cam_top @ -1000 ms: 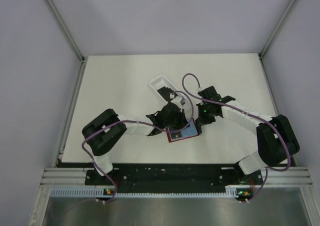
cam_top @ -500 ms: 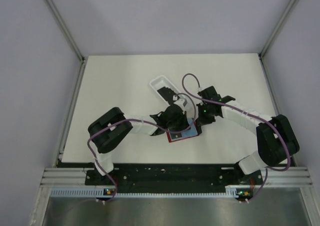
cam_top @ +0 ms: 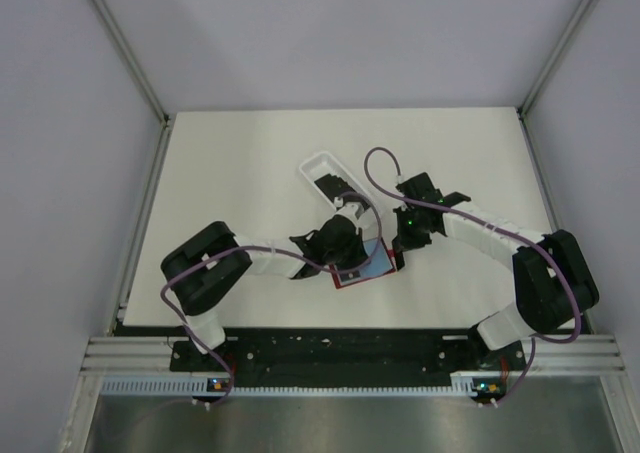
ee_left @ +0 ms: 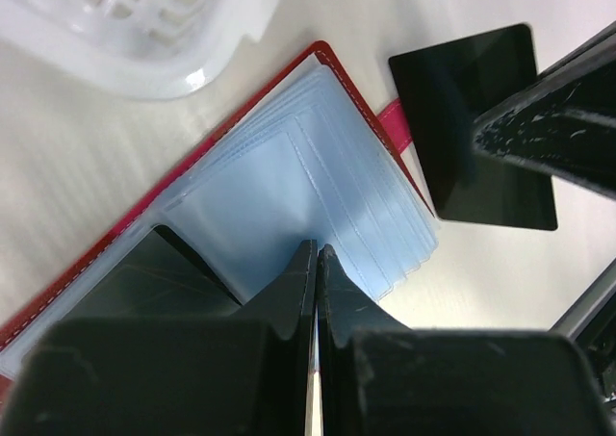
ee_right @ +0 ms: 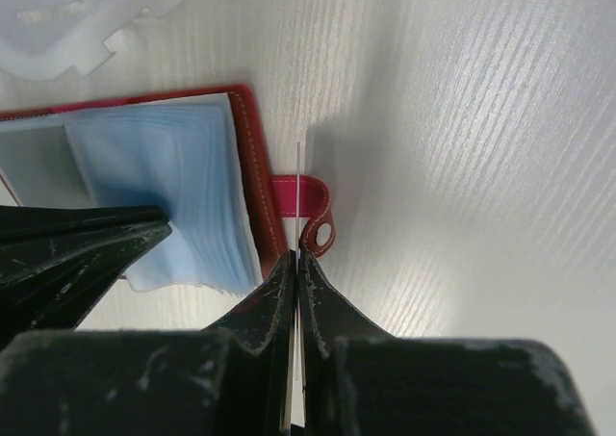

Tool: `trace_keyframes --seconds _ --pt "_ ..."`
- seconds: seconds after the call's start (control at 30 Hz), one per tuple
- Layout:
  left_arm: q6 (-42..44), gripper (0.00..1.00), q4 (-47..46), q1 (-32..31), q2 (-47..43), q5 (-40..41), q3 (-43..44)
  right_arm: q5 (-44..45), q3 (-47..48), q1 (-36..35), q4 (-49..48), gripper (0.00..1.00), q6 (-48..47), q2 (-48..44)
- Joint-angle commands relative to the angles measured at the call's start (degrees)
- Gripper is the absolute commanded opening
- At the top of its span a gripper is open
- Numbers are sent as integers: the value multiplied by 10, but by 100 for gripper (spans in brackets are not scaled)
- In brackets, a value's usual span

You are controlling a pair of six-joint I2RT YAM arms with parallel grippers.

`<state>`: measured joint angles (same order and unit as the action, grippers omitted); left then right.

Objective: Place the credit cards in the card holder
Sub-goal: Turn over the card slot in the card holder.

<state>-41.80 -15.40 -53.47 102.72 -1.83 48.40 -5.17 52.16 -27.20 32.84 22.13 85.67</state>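
The card holder (cam_top: 372, 265) lies open on the table, red outside (ee_right: 252, 166) and pale blue sleeves inside (ee_left: 308, 186). My left gripper (ee_left: 317, 248) is shut with nothing in it, and its tips rest on the blue sleeves (cam_top: 350, 245). A dark card (ee_left: 144, 277) shows in the pocket beside them. My right gripper (ee_right: 296, 253) is shut on a black credit card (ee_left: 476, 128). It holds the card upright over the holder's closure tab (ee_right: 310, 215), at the holder's right edge. That card shows edge-on (ee_right: 299, 176) in the right wrist view.
A white oblong plastic tray (cam_top: 325, 173) (ee_left: 125, 22) stands just behind the holder, close to both grippers. The two arms meet over the table's middle. Pale walls enclose the table on three sides.
My left arm swung in and back out, and its gripper slid slightly nearer over the holder. More of the blue inside shows now. The right arm and its card stayed still.
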Motion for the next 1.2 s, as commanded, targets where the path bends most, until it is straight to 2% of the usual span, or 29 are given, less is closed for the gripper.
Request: trace_keyframes --seconds 0.0,0.37,0.67,0.8,1.17 --pt "1 0 100 -1 -16 52 -45 20 6 5 -3 0 0 -3" --pt "-6 0 106 -1 -72 58 -77 26 0 5 -13 0 1 -23" --pt "-2 0 109 -1 -67 58 -68 -134 -38 4 -103 0 3 -163" --pt "-6 0 106 -1 -65 57 -72 -171 -43 -10 -117 0 27 -154" --pt "-5 0 105 -1 -63 55 -70 -134 -113 -51 -221 0 119 -118"
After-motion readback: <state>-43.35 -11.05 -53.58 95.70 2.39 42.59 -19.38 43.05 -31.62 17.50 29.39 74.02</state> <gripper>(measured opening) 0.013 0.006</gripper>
